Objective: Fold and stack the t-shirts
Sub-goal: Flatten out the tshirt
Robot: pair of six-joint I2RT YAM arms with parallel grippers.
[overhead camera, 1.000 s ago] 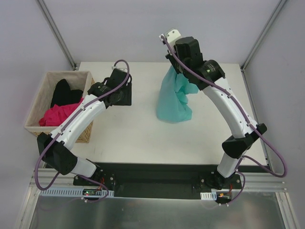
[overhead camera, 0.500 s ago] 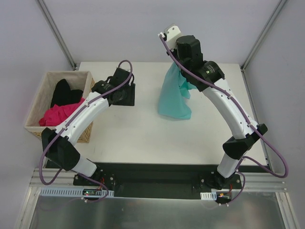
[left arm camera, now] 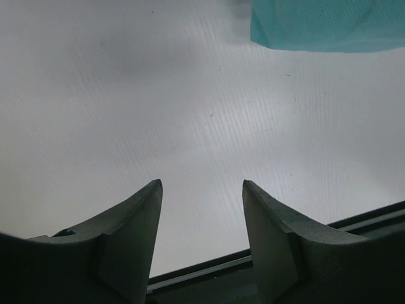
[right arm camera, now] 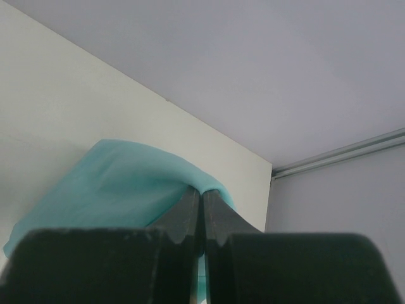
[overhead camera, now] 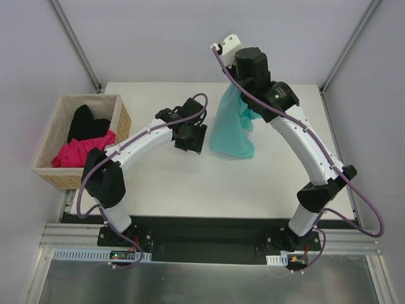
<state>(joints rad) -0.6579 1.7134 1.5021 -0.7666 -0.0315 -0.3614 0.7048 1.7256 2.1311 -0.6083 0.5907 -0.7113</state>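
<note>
A teal t-shirt (overhead camera: 229,128) hangs from my right gripper (overhead camera: 233,88), which is raised above the back of the table and shut on the cloth's top edge (right arm camera: 204,190). The shirt's lower end hangs down smooth. My left gripper (overhead camera: 192,140) stands open just left of the hanging shirt, low over the white table, with nothing between its fingers (left arm camera: 201,190); the shirt's lower edge (left arm camera: 323,25) shows ahead of it at top right. A magenta pink t-shirt (overhead camera: 81,151) and a black t-shirt (overhead camera: 85,123) lie in the wicker basket.
The woven basket (overhead camera: 43,136) stands at the table's left edge. The white table (overhead camera: 190,183) ends in a black rail at the near side. Metal frame posts rise at the back corners.
My left arm has swung right from beside the basket to just left of the teal shirt. The right gripper has held the shirt nearly still, and the cloth hangs a little straighter.
</note>
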